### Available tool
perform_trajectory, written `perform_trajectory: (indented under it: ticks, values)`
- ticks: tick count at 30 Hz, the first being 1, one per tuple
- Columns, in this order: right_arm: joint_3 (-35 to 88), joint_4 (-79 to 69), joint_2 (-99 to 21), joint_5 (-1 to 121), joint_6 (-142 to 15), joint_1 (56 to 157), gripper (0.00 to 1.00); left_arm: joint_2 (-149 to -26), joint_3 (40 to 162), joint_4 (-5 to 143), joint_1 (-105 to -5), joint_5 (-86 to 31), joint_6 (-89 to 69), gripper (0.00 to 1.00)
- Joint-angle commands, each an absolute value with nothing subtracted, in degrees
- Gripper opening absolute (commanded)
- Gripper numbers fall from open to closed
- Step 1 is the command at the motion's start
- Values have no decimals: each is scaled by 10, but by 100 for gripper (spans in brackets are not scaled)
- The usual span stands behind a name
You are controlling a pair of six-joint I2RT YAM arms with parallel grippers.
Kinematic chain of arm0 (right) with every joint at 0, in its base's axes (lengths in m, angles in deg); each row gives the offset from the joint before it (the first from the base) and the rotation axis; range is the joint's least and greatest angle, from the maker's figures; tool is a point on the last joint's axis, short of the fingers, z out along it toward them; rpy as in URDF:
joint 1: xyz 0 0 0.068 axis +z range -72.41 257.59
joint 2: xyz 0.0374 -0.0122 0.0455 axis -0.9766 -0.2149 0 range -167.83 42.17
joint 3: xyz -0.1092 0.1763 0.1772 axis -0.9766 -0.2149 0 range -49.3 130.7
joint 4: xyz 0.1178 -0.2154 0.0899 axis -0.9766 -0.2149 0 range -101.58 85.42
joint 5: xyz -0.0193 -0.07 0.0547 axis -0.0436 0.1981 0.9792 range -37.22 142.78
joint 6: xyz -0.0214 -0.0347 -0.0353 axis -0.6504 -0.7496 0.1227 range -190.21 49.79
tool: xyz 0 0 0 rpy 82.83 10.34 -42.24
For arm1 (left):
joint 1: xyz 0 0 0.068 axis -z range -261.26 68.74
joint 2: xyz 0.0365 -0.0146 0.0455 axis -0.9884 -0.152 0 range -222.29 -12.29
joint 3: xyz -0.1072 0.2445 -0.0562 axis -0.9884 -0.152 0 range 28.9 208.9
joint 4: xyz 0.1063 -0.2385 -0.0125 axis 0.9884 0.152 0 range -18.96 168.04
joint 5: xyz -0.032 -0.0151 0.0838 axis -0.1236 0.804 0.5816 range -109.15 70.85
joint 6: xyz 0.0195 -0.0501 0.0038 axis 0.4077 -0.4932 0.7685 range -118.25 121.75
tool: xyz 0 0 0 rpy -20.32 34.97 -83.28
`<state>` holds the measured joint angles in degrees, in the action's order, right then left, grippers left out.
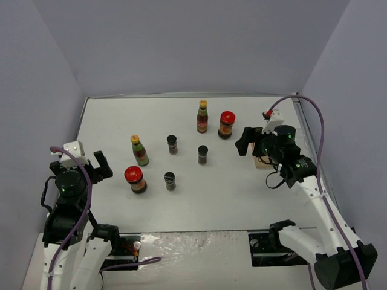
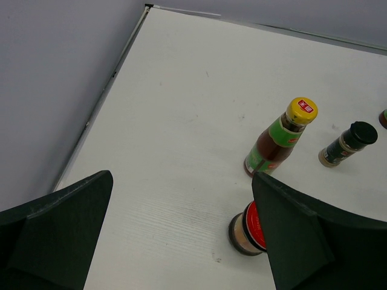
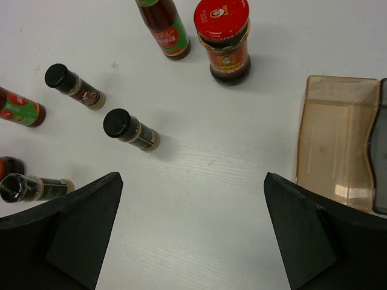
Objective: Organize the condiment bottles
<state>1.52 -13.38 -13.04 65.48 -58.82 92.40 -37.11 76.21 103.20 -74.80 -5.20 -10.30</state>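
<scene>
Seven condiment bottles (image 1: 202,116) are scattered upright across the desk (image 1: 242,193), while the left fingers (image 2: 60,235) and the right fingers (image 3: 72,223) are held wide open, gripping nothing.

I log: yellow-capped bottles (image 1: 202,116) (image 1: 139,151), two; red-lidded jars (image 1: 227,125) (image 1: 135,179), two; black-capped shakers (image 1: 173,144) (image 1: 203,154) (image 1: 170,180), three; clear brownish tray (image 3: 329,145), one.

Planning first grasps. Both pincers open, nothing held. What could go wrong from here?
1. The far tall bottle and red-lidded jar stand close together; grasping one might knock the other over.
2. The clear tray lies close by the right pincer; a descent there could strike it.
3. The left pincer, reaching past the near jar, may tip the slim bottle behind.
</scene>
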Motion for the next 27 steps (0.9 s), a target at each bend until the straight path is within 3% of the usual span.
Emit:
perform_trajectory:
  ticks: [1, 8, 22, 27]
  values:
    - [34, 15, -165, 637, -563, 982, 100, -377, 770, 993, -742, -38, -108, 97]
    - [69, 98, -305, 560, -629, 1096, 100, -373, 766, 995, -737, -14, -106, 97]
    - [82, 189, -477, 531, -670, 1155, 93, -377, 767, 1000, -719, 5, -106, 97]
    - [64, 210, -501, 530, -667, 1156, 80, -379, 767, 1002, -713, 6, -106, 97]
